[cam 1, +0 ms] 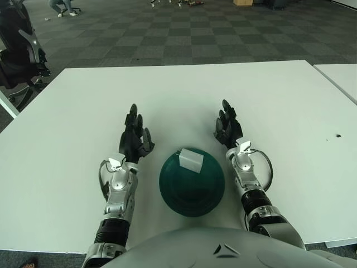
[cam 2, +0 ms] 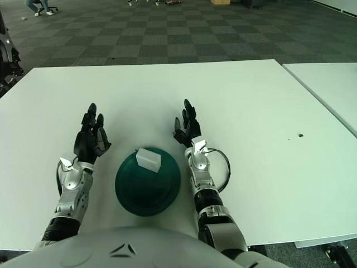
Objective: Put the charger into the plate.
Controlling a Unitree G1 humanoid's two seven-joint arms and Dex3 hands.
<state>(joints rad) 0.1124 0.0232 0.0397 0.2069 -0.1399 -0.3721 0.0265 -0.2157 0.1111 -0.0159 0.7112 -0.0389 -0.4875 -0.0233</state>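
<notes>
Unmarked white charger (cam 1: 191,159) lies in green plate (cam 1: 179,195).

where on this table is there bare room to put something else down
The far half of the table, beyond both fingertips, is bare. So are the wide strips outside the left robot hand and outside the right robot hand. It is crowded near the front edge: the green plate holding the white charger fills the space between the two arms.

White boxy charger (cam 1: 190,159) lies inside dark green round plate (cam 1: 192,196), near far rim.
</notes>
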